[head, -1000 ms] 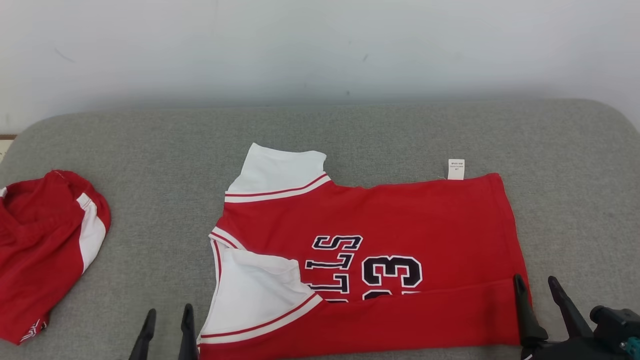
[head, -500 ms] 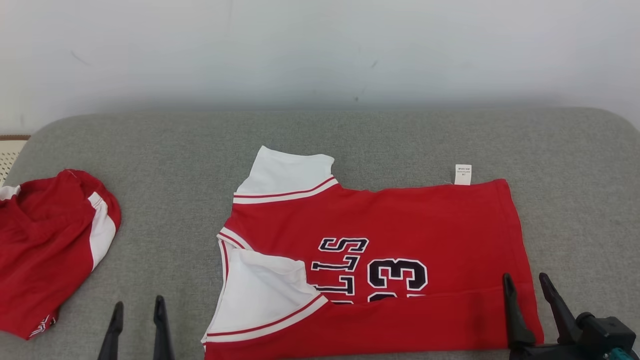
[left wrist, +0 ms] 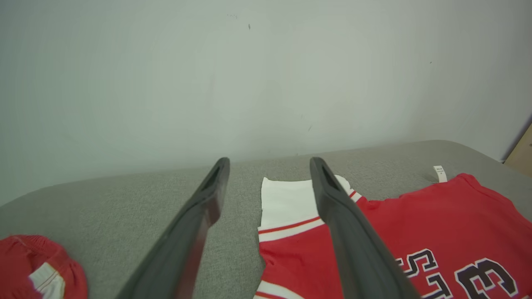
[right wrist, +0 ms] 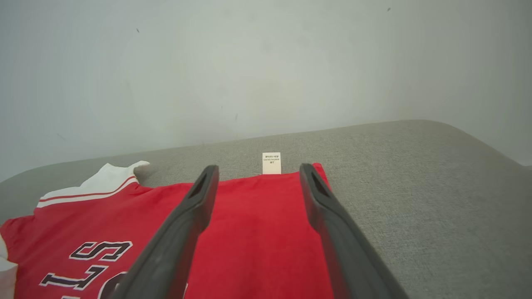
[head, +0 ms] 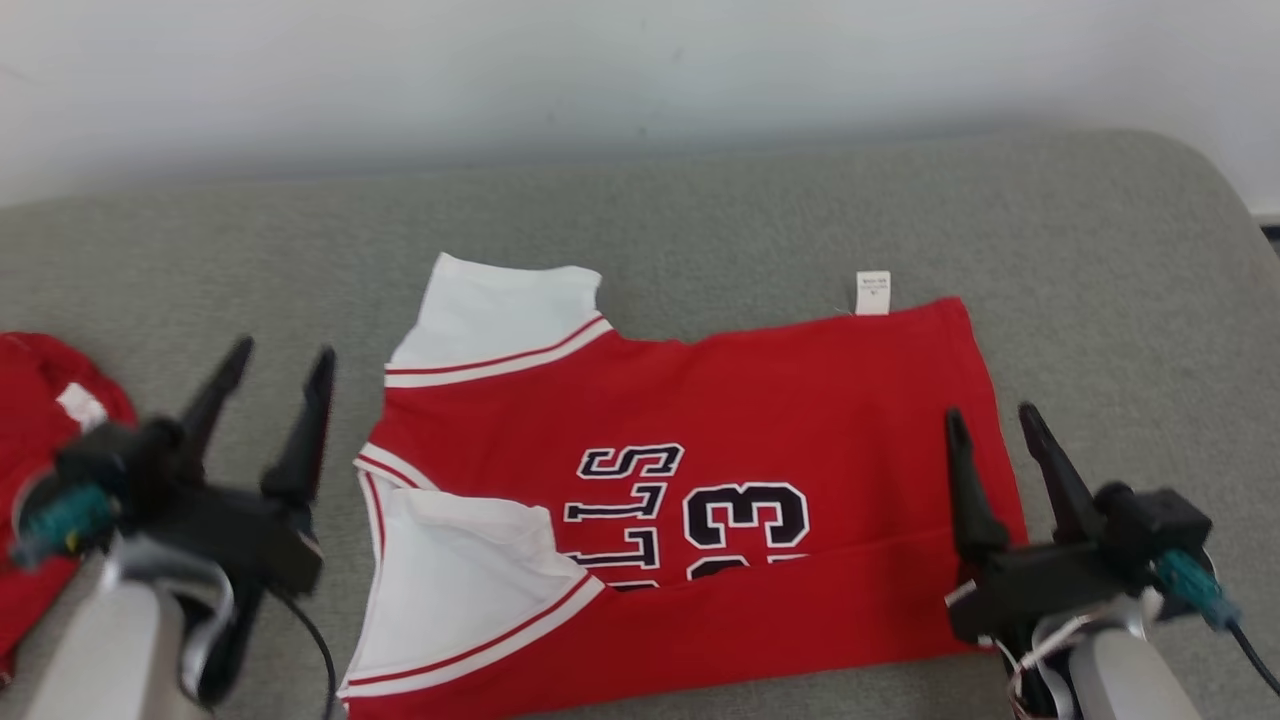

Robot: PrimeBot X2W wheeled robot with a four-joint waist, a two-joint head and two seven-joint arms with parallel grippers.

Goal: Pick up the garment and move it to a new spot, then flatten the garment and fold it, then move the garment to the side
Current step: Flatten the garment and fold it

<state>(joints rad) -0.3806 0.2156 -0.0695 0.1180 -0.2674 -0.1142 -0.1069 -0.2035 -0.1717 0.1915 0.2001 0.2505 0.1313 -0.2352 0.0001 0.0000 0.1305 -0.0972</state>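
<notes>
Crumpled red cloth (left wrist: 25, 257) on grey cushion (head: 700, 220)

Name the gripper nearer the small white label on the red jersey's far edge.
Right. The right gripper is at the red jersey's hem end near the small white label; the left gripper is beyond its white sleeves.

The garment (head: 700, 420) lies spread flat across the middle of the cushion (head: 700, 220), its neck end toward the left edge and its hem toward the right edge. One sleeve (head: 500, 310) points to the back edge. The other sleeve (head: 450, 590) lies folded in over the body near the front edge. A label (head: 872, 293) sticks out from the garment's back side, near the hem corner. A second garment (head: 30, 370) sits bunched at the cushion's left edge, well apart from the first. The left pincer (head: 282, 352) stands over bare cushion between the two garments. The right pincer (head: 992, 413) stands over the hem. A wall (head: 640, 70) rises behind the back edge.
</notes>
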